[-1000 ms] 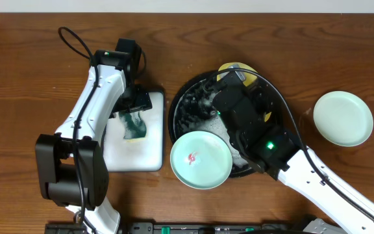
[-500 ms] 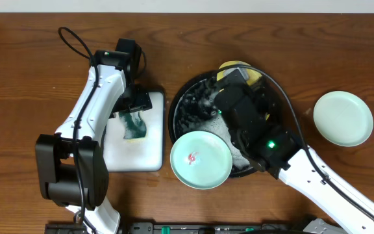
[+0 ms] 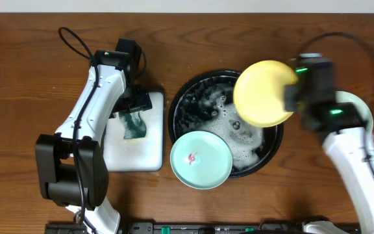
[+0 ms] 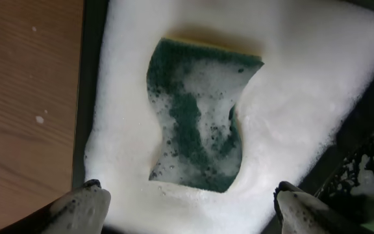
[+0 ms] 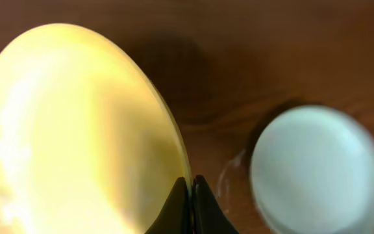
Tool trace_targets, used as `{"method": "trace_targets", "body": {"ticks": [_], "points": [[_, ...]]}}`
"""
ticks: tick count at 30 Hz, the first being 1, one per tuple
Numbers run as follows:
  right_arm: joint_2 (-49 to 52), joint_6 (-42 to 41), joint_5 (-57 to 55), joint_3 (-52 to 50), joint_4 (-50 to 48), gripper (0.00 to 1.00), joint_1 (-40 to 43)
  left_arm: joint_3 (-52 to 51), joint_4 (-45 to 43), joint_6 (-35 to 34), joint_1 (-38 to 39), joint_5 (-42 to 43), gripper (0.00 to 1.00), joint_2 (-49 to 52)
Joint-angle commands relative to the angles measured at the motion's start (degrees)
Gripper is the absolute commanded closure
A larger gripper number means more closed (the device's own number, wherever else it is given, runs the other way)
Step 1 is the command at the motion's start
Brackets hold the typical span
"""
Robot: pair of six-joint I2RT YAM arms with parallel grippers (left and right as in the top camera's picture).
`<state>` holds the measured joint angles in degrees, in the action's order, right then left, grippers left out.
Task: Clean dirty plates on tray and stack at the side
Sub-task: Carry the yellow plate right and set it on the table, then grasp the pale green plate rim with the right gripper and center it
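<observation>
right gripper (image 5: 189, 185) is pinched fully closed on the rim of the yellow plate (image 3: 263, 93), with the fingertips meeting at the plate's edge in the wrist view.

a second ago this arm was held high over the black tray (image 3: 177, 114), and only a sliver of yellow showed at the tray's far rim. now the arm has swung out to the right. the plate is lifted and hangs over the tray's right edge, and no red smear shows on the face turned to the overhead camera. this plate's wash looks finished, and it seems to be on its way to the side stack. a clean mint plate (image 5: 317, 169) sits on the bare wooden table (image 3: 31, 78) to the right, partly hidden under the arm in the overhead view.

the black tray holds white suds over its dark floor. a second mint plate (image 3: 200, 159) with a red smear at its centre rests at the tray's near-left rim and is not yet cleaned.

the other dark tray (image 3: 128, 158) is filled with foam, and a green sponge (image 4: 197, 123) lies in the middle. the left gripper (image 4: 190, 208) hangs above the sponge as before, jaws spread wide and holding nothing.
</observation>
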<state>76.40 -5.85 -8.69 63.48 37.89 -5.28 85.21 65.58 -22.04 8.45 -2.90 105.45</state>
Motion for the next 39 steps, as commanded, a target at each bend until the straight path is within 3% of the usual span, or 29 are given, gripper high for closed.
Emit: {"method": "trace_targets", "body": {"ticks": [1, 9, 19, 20, 21, 22, 23, 25, 30, 33, 39], "points": [[-0.74, -7.08, 21.75, 0.15, 0.52, 0.99, 13.03, 0.02, 0.13, 0.35, -0.17, -0.09, 0.15, 0.15], [4.13, -8.96, 21.66, -0.04, 2.38, 0.99, 35.78, 0.02, 0.13, 0.35, -0.17, -0.09, 0.15, 0.15], [15.85, -11.28, 12.57, -0.22, 0.44, 0.99, 45.94, 0.02, 0.13, 0.35, -0.17, -0.09, 0.15, 0.15], [16.28, -11.28, 12.11, -0.22, 0.02, 0.91, 46.29, 0.02, 0.13, 0.35, -0.17, -0.09, 0.15, 0.15], [16.52, -11.26, 12.24, -0.22, -0.63, 0.71, 46.62, 0.02, 0.13, 0.35, -0.17, -0.09, 0.15, 0.15], [16.50, -11.02, 12.92, -0.20, -0.92, 0.60, 46.71, 0.02, 0.13, 0.35, -0.17, -0.09, 0.15, 0.15], [16.06, -9.90, 15.04, 0.07, -1.09, 0.52, 46.71, 0.02, 0.13, 0.35, -0.17, -0.09, 0.15, 0.15], [14.82, -7.89, 19.08, 0.44, -1.44, 0.48, 46.18, 0.02, 0.13, 0.35, -0.17, -0.09, 0.15, 0.15], [7.41, -4.76, 29.81, 0.48, -1.22, 0.60, 41.40, 0.02, 0.13, 0.35, -0.17, -0.09, 0.15, 0.15], [1.60, -4.28, 36.48, 0.48, 2.86, 0.55, 33.55, 0.02, 0.13, 0.35, -0.17, -0.09, 0.15, 0.15], [-0.94, -1.03, 36.89, 0.35, 10.64, 0.47, 13.20, 0.02, 0.13, 0.35, -0.17, -0.09, 0.15, 0.15]]}}
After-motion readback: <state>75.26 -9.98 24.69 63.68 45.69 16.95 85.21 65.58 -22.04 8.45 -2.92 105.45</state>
